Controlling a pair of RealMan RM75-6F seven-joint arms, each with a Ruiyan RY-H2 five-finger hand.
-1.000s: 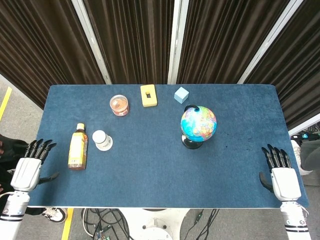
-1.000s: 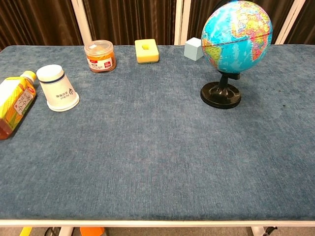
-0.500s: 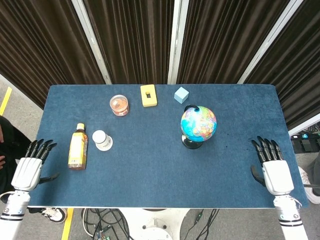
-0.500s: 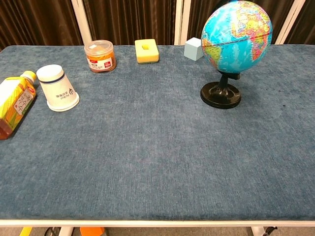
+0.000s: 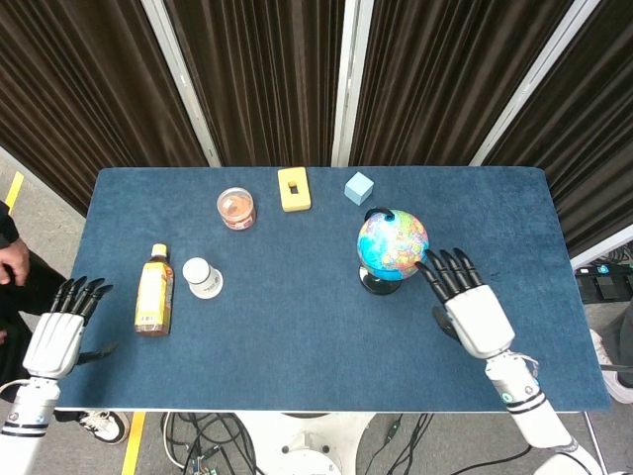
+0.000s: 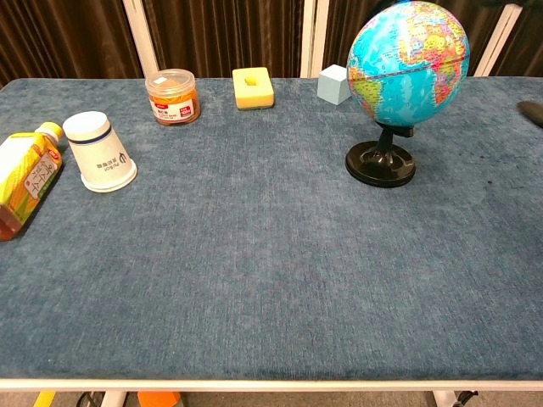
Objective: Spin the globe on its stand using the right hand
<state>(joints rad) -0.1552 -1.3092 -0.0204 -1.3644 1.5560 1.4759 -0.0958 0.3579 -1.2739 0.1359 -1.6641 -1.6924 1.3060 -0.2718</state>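
A blue cloth-covered table (image 5: 297, 327) stands in front of dark pleated curtains (image 5: 257, 79) with pale upright bars between them. The globe (image 5: 393, 243) sits on its black stand (image 6: 381, 163) in the right half of the table, toward the far side.

The right hand (image 5: 465, 300) is over the table just to the right of the globe, fingers spread and stretched toward it, holding nothing. From the head view the fingertips (image 5: 427, 263) reach the edge of the ball, but whether they actually touch it cannot be told. In the chest view almost none of this hand shows; only a small dark shape at the right edge may belong to it, and the globe's top is cut off by the frame.

The left hand (image 5: 61, 329) hangs off the near left corner of the table, fingers apart and empty; the chest view does not show it at all.

Behind the globe lies a small pale blue cube (image 5: 359, 187), and to its left a yellow block (image 5: 294, 188) and a clear jar (image 5: 236, 208) with reddish contents. On the left side a bottle (image 5: 153, 289) of yellow drink lies on its side, with a white cup (image 5: 202, 277) standing upside down just beside it. None of these lies between the right hand and the globe. A person's hand shows at the far left edge of the head view.
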